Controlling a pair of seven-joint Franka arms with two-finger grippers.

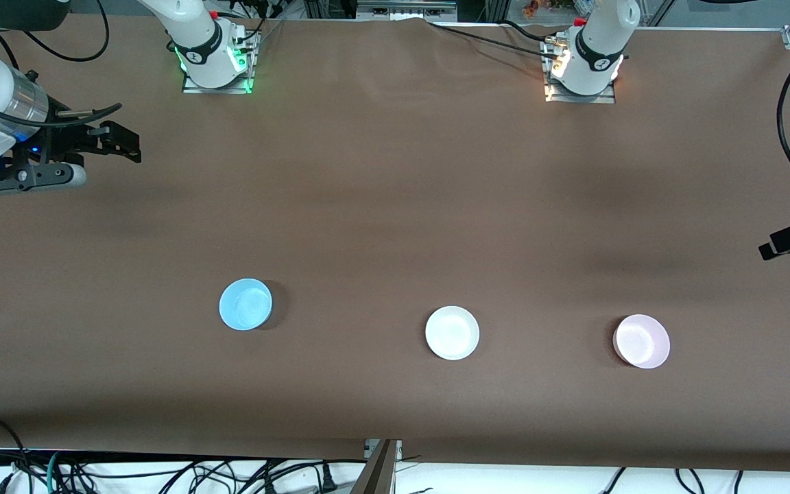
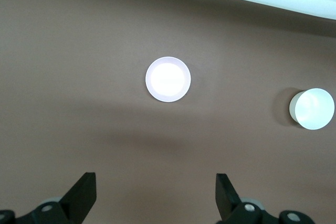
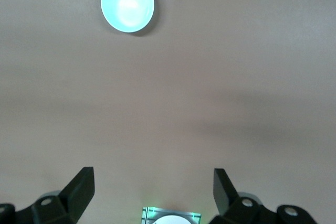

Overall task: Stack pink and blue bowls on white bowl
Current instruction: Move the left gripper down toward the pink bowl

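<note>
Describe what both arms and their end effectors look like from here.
Both arms have glossy white shells with black joint bands and black cables trailing off them. The right base glows green, the left base amber. The right end effector is black with a silvery wrist collar. The left end effector shows two black wedge-shaped fingers.

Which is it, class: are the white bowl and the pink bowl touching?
Apart. The front view shows bare table between the white bowl and the pink bowl.
</note>
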